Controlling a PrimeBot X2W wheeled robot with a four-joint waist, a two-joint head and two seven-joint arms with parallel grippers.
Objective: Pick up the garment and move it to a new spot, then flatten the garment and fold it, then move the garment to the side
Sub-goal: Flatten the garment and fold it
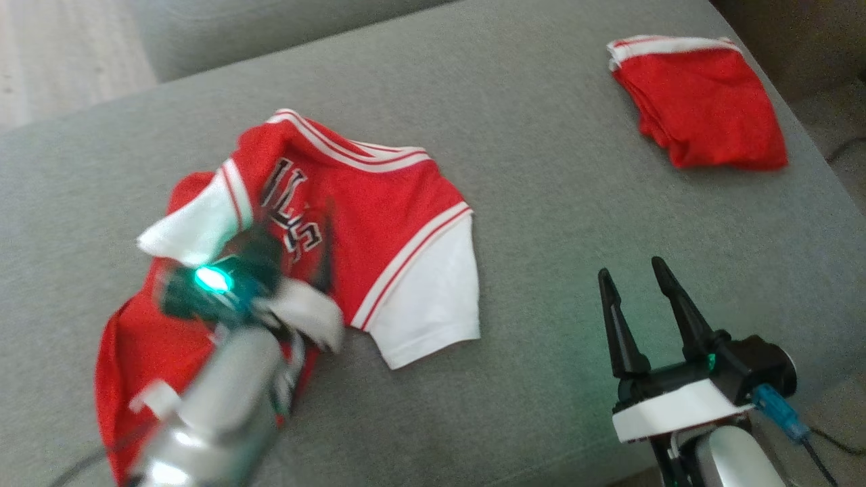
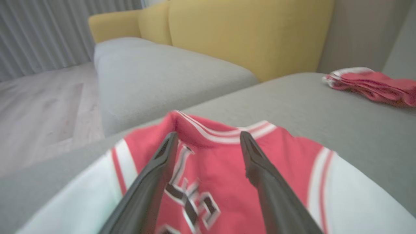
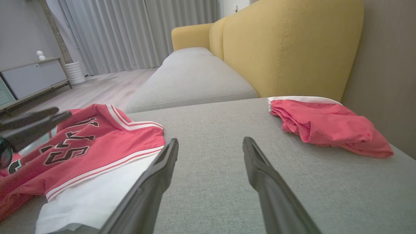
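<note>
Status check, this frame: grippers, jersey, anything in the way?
Left gripper open over jersey, holding nothing. Right gripper open over bare grey cushion. Jersey crumpled, unfolded. Second red garment at far corner, clear.

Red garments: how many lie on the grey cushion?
2. A red jersey with white sleeves lies crumpled at the left; a folded red piece lies at the far right corner. Its layers might hide another.

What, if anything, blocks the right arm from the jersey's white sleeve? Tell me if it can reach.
Probably yes. The right tool stands open over grey cushion; the white sleeve of the jersey lies close on its left with nothing between. The left tool is over the chest lettering.
</note>
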